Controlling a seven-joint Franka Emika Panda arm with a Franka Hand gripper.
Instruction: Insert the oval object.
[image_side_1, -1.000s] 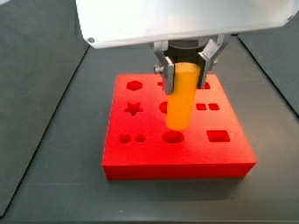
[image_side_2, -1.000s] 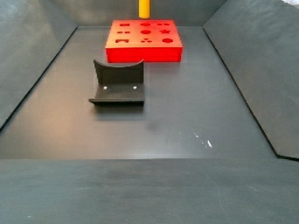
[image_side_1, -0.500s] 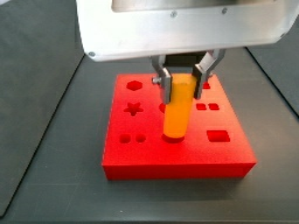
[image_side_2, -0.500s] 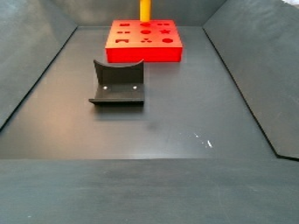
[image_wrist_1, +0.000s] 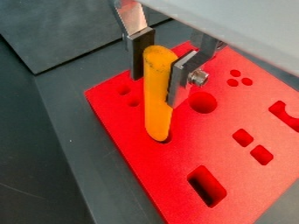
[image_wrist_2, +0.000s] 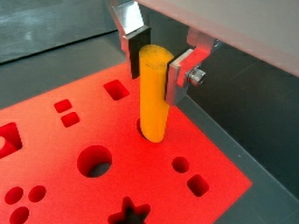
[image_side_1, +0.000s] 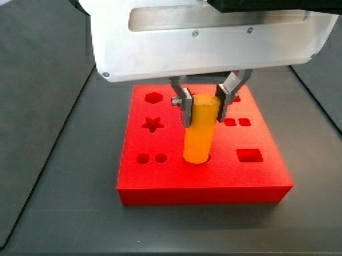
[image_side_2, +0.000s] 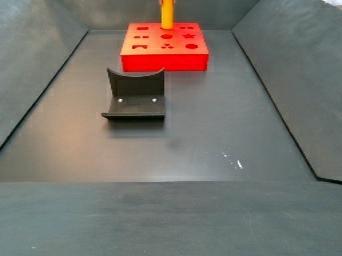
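The oval object (image_wrist_1: 156, 92) is a long orange-yellow peg held upright between my gripper's fingers. My gripper (image_wrist_1: 163, 67) is shut on its upper end, above the red block (image_wrist_1: 222, 149). In a wrist view the peg (image_wrist_2: 153, 96) has its lower end at the mouth of a hole of the red block (image_wrist_2: 117, 166). A side view shows the gripper (image_side_1: 203, 99) low over the block (image_side_1: 201, 160) with the peg (image_side_1: 201, 135) reaching down to it. In the far side view only the peg's lower part shows above the block (image_side_2: 166, 47); the gripper is almost out of frame there.
The red block has several other shaped holes: a star (image_side_1: 152, 125), a hexagon (image_side_1: 154, 98), a rectangle (image_side_1: 249, 155), a round hole (image_wrist_2: 93, 159). The dark fixture (image_side_2: 135, 95) stands on the floor in front of the block. Dark walls slope up around the floor.
The gripper has come down with the peg. The peg's lower end, which hung just above the block, is now at the mouth of a hole of the block.
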